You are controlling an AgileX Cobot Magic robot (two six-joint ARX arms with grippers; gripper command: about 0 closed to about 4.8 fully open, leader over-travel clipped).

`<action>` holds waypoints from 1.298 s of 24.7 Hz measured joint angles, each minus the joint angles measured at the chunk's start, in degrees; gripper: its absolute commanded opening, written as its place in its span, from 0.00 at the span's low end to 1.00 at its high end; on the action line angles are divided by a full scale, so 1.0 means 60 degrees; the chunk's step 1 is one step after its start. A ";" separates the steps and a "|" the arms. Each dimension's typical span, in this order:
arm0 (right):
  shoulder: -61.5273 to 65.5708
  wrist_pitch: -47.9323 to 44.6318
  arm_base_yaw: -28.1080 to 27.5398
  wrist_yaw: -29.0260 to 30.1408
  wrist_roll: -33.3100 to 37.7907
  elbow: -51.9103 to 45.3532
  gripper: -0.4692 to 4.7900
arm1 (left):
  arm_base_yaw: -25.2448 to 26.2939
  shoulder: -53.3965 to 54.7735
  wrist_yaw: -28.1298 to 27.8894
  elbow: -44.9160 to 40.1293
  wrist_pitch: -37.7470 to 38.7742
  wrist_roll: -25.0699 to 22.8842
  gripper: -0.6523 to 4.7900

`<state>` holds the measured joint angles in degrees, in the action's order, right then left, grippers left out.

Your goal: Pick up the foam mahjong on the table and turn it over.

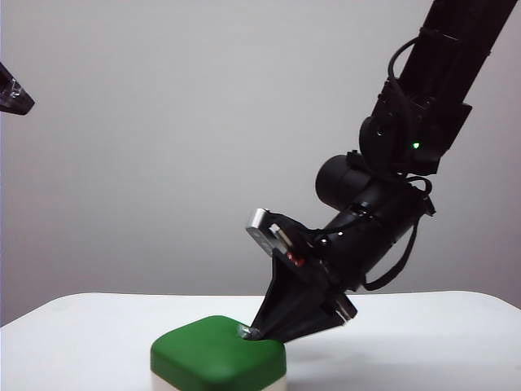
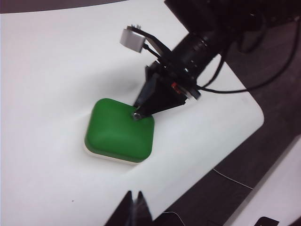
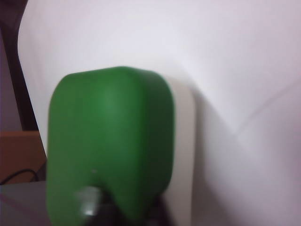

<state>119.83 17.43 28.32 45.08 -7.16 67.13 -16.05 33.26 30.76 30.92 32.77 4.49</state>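
The foam mahjong (image 1: 216,354) lies flat on the white table (image 1: 423,342), dark green half up, with a cream-white strip showing along its base. My right gripper (image 1: 248,331) slants down onto the block's far right corner. Its fingers converge there and pinch the green foam (image 3: 108,132), one grey pad (image 3: 89,202) pressing on the green top. From the left wrist view the block (image 2: 117,132) and the right gripper (image 2: 137,114) show clearly. My left gripper (image 2: 134,194) hovers high above the table edge, shut and empty. The printed face is hidden.
The table's rounded edge (image 2: 244,136) runs close past the block, with dark floor and a thin cable (image 2: 230,179) beyond it. A dark part of the left arm (image 1: 12,94) shows at the far upper left. A plain grey wall stands behind.
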 measured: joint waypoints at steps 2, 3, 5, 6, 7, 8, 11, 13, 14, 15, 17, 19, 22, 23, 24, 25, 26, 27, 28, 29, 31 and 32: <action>0.0004 0.0004 0.0055 -0.0160 -0.0007 0.0084 0.08 | 0.0000 0.0004 -0.0044 0.0000 -0.0029 -0.0076 0.11; 0.0004 0.0058 0.0055 -0.0244 -0.0004 0.0146 0.08 | 0.0000 0.0000 -0.0113 0.0000 -0.0029 -0.0084 0.11; 0.0000 0.0637 -0.0025 -0.1016 0.0004 0.0670 0.08 | 0.0000 0.0004 -0.0637 0.0000 -0.0058 -0.0102 0.11; -0.0047 0.0827 -0.0102 -0.1348 0.0029 0.0838 0.08 | 0.0000 0.0000 -0.0714 0.0000 -0.0095 -0.0095 0.11; -0.0233 0.1005 -0.0313 -0.1832 0.0211 0.0943 0.08 | 0.0000 0.0004 -0.0750 0.0000 -0.0178 -0.0095 0.11; -0.0470 0.1169 -0.0572 -0.2346 0.0346 0.0925 0.08 | 0.0000 0.0004 -0.0769 0.0000 -0.0342 -0.0055 0.11; -0.0776 0.1537 -0.0929 -0.3140 0.0433 0.0929 0.08 | 0.0000 0.0004 -0.0776 0.0000 -0.0637 0.0091 0.11; -0.0933 0.1847 -0.1133 -0.3741 0.0444 0.0929 0.08 | -0.0004 0.0000 -0.0816 0.0000 -0.0831 0.0255 0.11; -0.0994 0.2044 -0.1213 -0.4080 0.0448 0.0929 0.08 | 0.0000 0.0004 -0.0841 0.0000 -0.0900 0.0273 0.11; -0.1031 0.2218 -0.1304 -0.4328 0.0448 0.0925 0.08 | 0.0000 0.0004 -0.0900 0.0000 -0.0987 0.0291 0.11; -0.1071 0.2543 -0.1479 -0.4765 0.0452 0.0925 0.08 | 0.0000 0.0007 -0.1115 0.0000 -0.1198 0.0291 0.11; -0.1082 0.2758 -0.1647 -0.5202 0.0452 0.0925 0.08 | 0.0000 0.0007 -0.1319 0.0004 -0.1286 0.0295 0.11; -0.1184 0.2943 -0.1847 -0.6007 0.0448 0.0914 0.08 | 0.0000 0.0011 -0.1490 0.0000 -0.1290 0.0295 0.11; -0.1246 0.2991 -0.1894 -0.6171 0.0448 0.0911 0.08 | 0.0000 0.0015 -0.1486 0.0000 -0.1290 0.0299 0.11; -0.1326 0.3016 -0.1949 -0.6288 0.0448 0.0903 0.08 | 0.0000 0.0015 -0.1486 0.0000 -0.1290 0.0295 0.11; -0.1457 0.3024 -0.2004 -0.6411 0.0448 0.0889 0.08 | 0.0000 0.0015 -0.1486 0.0000 -0.1290 0.0299 0.11; -0.1596 0.3042 -0.2033 -0.6564 0.0448 0.0889 0.08 | 0.0000 0.0015 -0.1486 0.0000 -0.1290 0.0299 0.11; -0.1880 0.3045 -0.2073 -0.7107 0.0448 0.0889 0.08 | 0.0000 0.0015 -0.1486 0.0004 -0.1290 0.0295 0.11; -0.2022 0.3049 -0.2073 -0.7424 0.0448 0.0889 0.08 | 0.0000 0.0015 -0.1486 0.0000 -0.1290 0.0295 0.11; -0.2331 0.3082 -0.2047 -0.8094 0.0441 0.0889 0.08 | 0.0000 0.0015 -0.1486 0.0004 -0.1293 0.0295 0.11; -0.2554 0.3071 -0.1985 -0.8615 0.0408 0.0918 0.08 | 0.0000 0.0051 -0.1490 0.0004 -0.1304 0.0295 0.11; -0.2470 0.3078 -0.1843 -0.8990 0.0306 0.0914 0.08 | 0.0000 0.0113 -0.1490 0.0000 -0.1344 0.0295 0.11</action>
<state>105.01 35.90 17.26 -8.86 -5.32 72.62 -16.05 33.93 21.82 30.92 24.71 6.26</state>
